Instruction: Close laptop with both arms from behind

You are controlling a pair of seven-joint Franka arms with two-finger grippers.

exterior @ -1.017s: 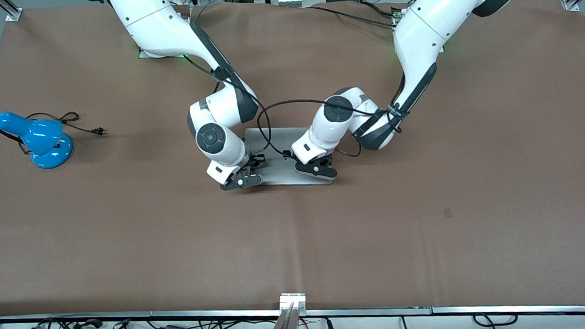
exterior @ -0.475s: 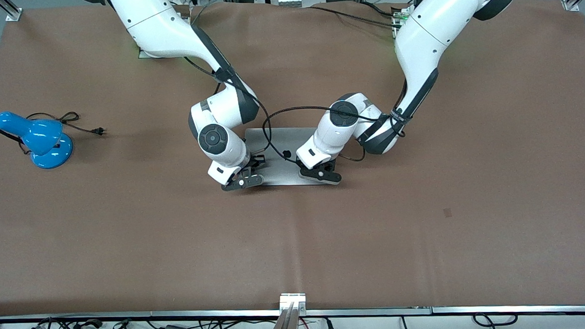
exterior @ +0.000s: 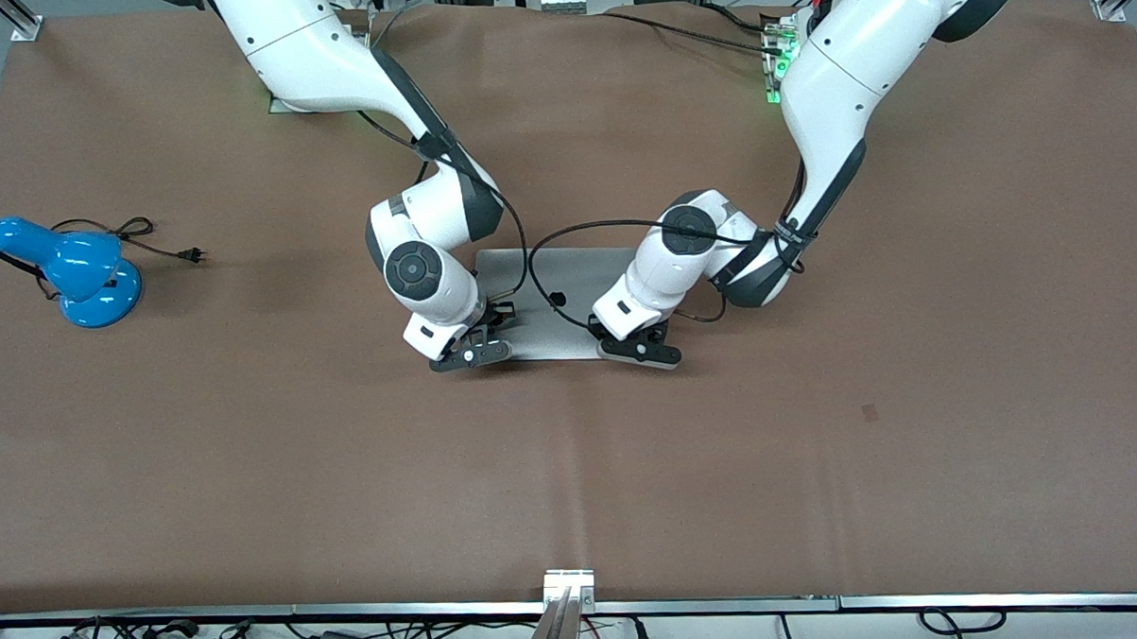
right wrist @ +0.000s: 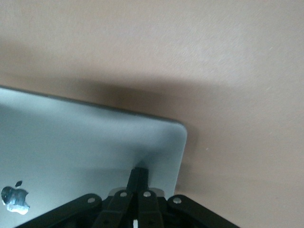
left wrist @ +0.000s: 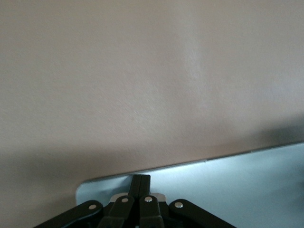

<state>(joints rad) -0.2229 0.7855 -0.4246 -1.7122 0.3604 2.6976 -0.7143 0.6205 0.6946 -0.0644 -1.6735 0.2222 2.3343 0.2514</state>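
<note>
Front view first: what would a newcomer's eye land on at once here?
Two white arms meet at mid-table over a silver laptop that lies flat with its lid down, the apple logo showing in the right wrist view. The right gripper and the left gripper, both with fingers shut, press at the two lid corners nearest the front camera. A bright blue desk lamp sits alone toward the right arm's end of the table.
</note>
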